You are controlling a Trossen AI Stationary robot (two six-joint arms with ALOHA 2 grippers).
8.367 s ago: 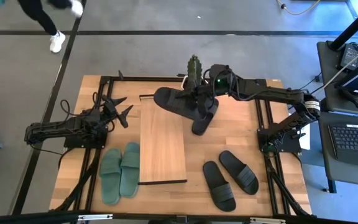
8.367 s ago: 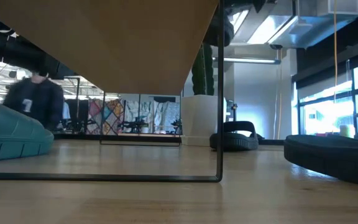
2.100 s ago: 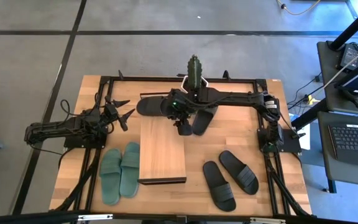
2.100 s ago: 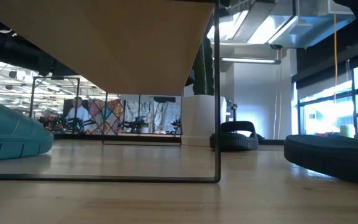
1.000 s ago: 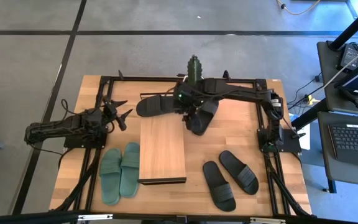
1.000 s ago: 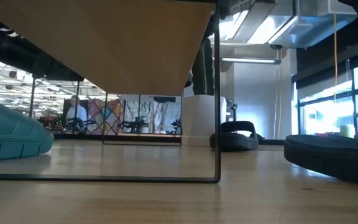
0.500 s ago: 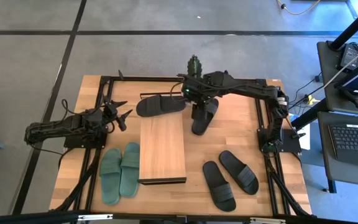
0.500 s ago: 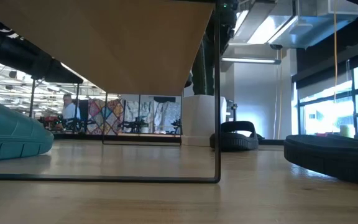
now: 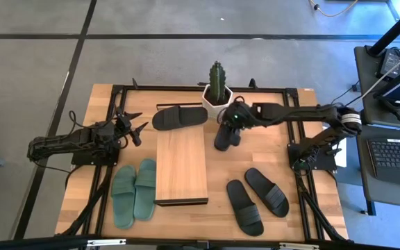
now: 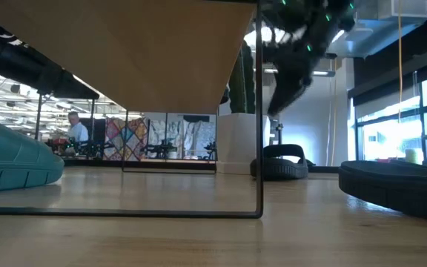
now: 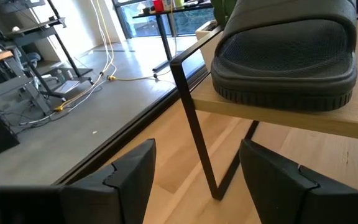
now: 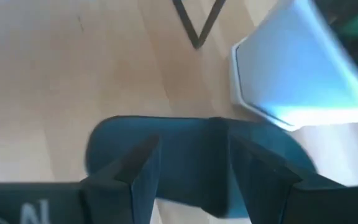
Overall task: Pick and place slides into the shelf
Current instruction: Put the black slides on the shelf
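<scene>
Right gripper (image 9: pixel 229 127) now open above black slide (image 9: pixel 226 137), away from slide (image 9: pixel 179 117) on shelf (image 9: pixel 181 170).

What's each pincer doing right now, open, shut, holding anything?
Left pincer: open, empty, parked at the table's left side.
Right pincer: open, empty, above the black slide beside the shelf.

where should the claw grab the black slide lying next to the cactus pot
Grip the wide strap of the black slide, coming straight down from above. It lies flat and sole-down on the table, and the arched strap is its only raised part; the right claw already hangs over it.
</scene>
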